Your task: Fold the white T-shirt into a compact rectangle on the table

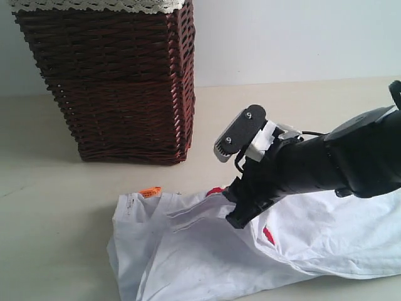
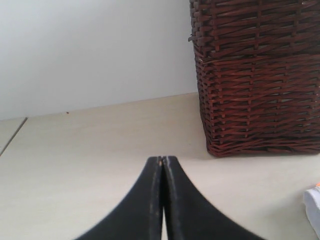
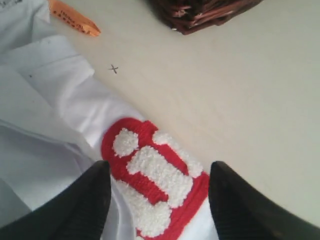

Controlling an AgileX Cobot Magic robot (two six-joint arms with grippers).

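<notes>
Basket (image 1: 113,88): dark red-brown wicker weave, white lace (image 1: 94,5) along its top. In front of the basket there's a plain white shirt (image 1: 207,257), its fuzzy white lettering (image 3: 155,175) ringed in red, and a bright orange tag (image 1: 150,192). Pale cream table (image 1: 50,219) with tiny dark specks. Black arm (image 1: 338,160).

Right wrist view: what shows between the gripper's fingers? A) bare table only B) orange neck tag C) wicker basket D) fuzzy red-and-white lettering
D: the right gripper stands open over the white T-shirt, with the fuzzy red-and-white lettering showing between its fingers; the orange neck tag lies well off to one side.
</notes>
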